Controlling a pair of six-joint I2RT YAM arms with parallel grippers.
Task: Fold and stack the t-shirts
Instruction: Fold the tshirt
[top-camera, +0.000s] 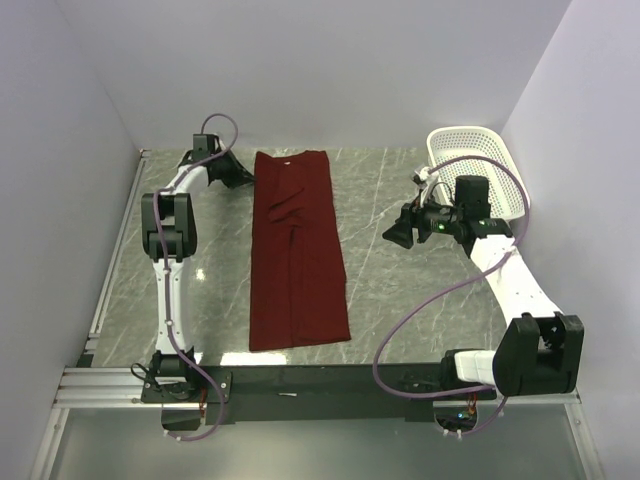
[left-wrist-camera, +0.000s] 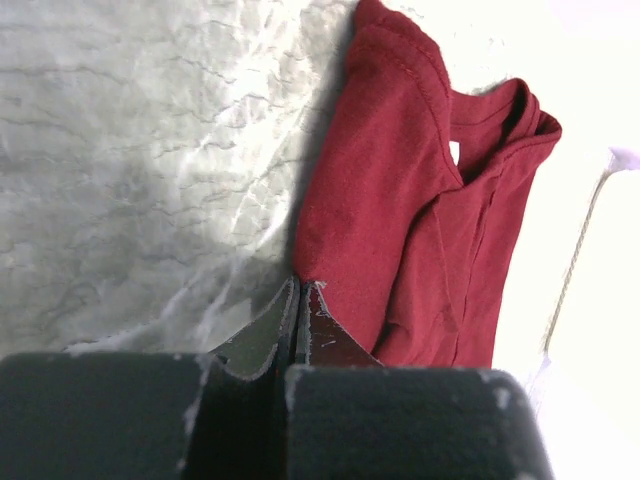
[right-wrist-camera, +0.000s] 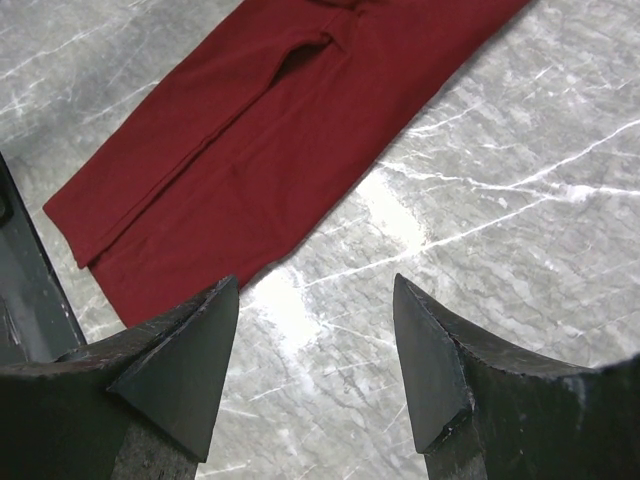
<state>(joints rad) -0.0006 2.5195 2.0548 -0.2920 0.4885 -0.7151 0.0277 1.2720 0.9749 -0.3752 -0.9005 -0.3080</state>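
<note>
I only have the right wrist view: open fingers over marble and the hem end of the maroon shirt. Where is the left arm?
Observer: The left gripper is at the far end of the t-shirt, by its left edge near the collar.
Operator: Does it have hold of the cloth?
Observer: Its fingers are shut, with the tips right at the fabric edge. I cannot tell whether any cloth is pinched.
Operator: Anything beyond my frame on the right?
Observer: A white basket stands in the far right corner, apart from the t-shirt.
</note>
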